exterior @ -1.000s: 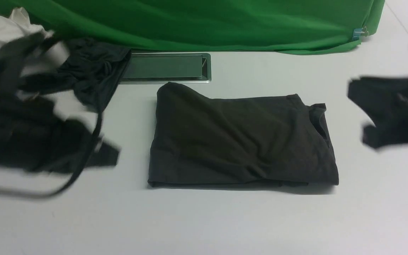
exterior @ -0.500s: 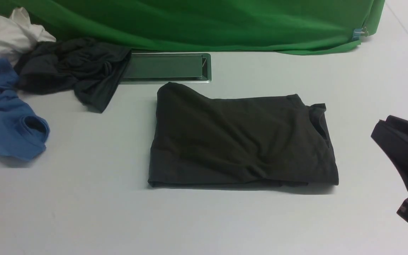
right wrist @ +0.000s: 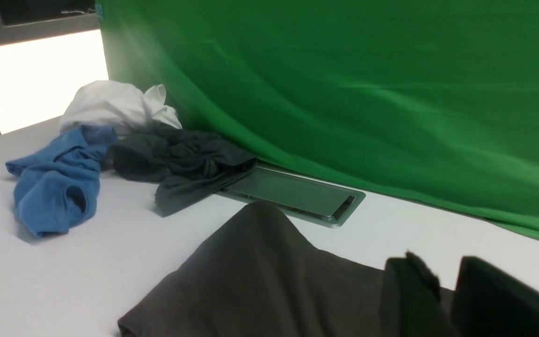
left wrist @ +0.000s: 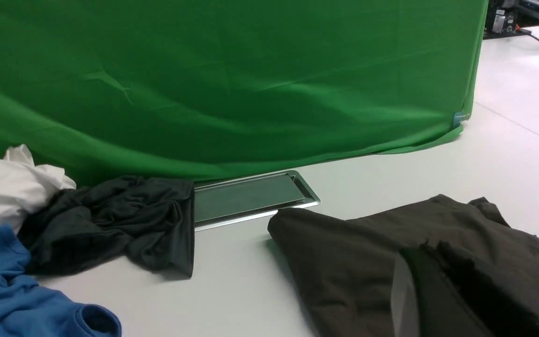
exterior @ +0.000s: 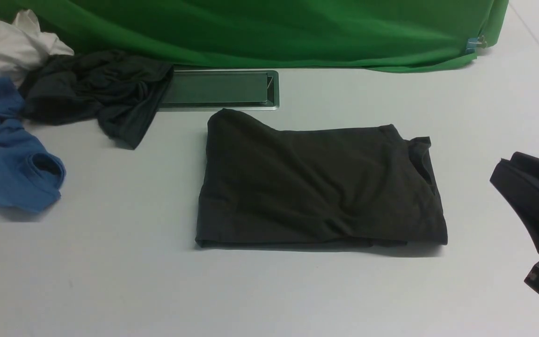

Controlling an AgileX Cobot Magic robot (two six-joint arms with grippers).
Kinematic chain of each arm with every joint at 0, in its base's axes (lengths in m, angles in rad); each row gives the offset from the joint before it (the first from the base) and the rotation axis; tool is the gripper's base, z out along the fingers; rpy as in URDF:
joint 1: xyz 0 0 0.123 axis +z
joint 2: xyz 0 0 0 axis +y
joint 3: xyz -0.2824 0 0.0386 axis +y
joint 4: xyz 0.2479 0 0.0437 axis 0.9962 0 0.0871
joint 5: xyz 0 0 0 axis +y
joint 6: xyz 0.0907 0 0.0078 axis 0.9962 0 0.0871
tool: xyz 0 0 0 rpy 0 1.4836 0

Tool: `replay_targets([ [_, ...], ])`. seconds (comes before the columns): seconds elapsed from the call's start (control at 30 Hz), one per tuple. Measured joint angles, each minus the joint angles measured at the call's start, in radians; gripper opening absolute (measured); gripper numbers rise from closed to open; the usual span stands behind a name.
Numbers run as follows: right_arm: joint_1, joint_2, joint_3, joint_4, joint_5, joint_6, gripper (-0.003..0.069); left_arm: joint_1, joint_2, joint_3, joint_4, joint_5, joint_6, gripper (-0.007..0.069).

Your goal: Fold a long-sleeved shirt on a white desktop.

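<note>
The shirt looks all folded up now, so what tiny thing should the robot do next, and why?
Probably pull the right gripper back. The long-sleeved shirt already lies as a folded rectangle on the white desktop, and neither gripper holds it.

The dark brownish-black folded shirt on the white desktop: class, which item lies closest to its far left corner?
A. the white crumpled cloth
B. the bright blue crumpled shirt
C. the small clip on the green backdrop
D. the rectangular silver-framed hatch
D: in the front view the rectangular silver-framed hatch sits just beyond the far left corner of the dark brownish-black folded shirt; the other items lie farther off.
</note>
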Motion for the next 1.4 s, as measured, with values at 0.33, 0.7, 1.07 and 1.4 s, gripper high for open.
replay_targets([
  [0.33,-0.001,0.000,0.000,0.000,0.000,0.000,0.0199,0.000,0.000,0.043,0.053,-0.105,0.000,0.0020],
  [0.7,-0.003,0.000,0.000,0.000,0.000,0.000,0.0218,0.000,-0.143,0.541,0.198,-0.514,0.000,0.0020],
  [1.07,-0.003,0.000,0.000,0.000,0.000,0.000,0.0232,0.040,-0.198,0.749,0.182,-0.518,0.000,0.0020],
  [1.4,-0.003,0.000,0.000,0.000,0.000,0.000,0.0237,0.090,-0.199,0.749,0.179,-0.524,0.000,0.0028],
])
